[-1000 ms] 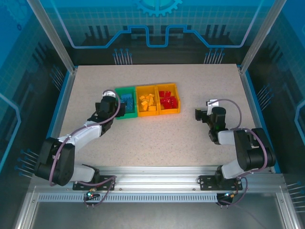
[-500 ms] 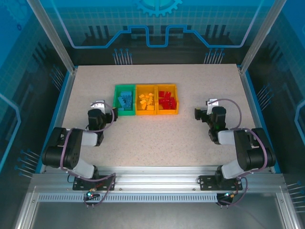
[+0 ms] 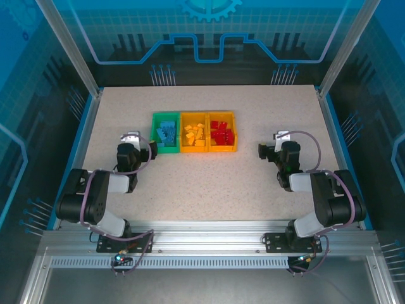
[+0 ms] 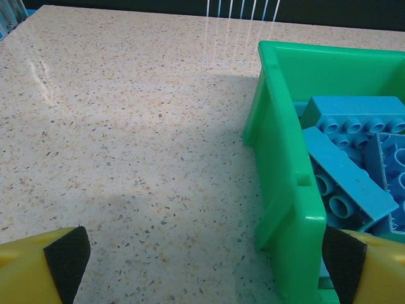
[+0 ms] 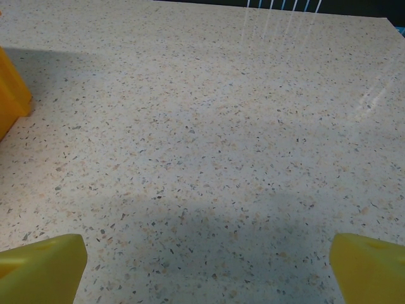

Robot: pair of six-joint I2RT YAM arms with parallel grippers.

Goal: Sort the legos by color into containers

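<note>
Three joined containers sit mid-table: a green bin (image 3: pixel 155 140) with blue legos (image 3: pixel 167 132), a middle orange bin (image 3: pixel 195 149) with yellow legos (image 3: pixel 195 134), and a right orange bin (image 3: pixel 223 149) with red legos (image 3: pixel 223 133). My left gripper (image 3: pixel 140 149) rests low just left of the green bin, open and empty. In the left wrist view the green bin's wall (image 4: pixel 285 158) rises at the right with blue legos (image 4: pixel 354 164) inside, and the left gripper (image 4: pixel 205 253) spans bare table. My right gripper (image 3: pixel 269 151) is open and empty, right of the bins; in its wrist view the right gripper (image 5: pixel 209 253) is over bare tabletop.
The speckled table (image 3: pixel 209 183) is bordered by a blue frame and metal posts. A corner of an orange bin (image 5: pixel 9 95) shows at the left edge of the right wrist view. Both arms are folded back near their bases.
The left arm drew back from over the green bin and folded down beside it, then stayed still. The row of bins straightened slightly. The right arm has not moved.
</note>
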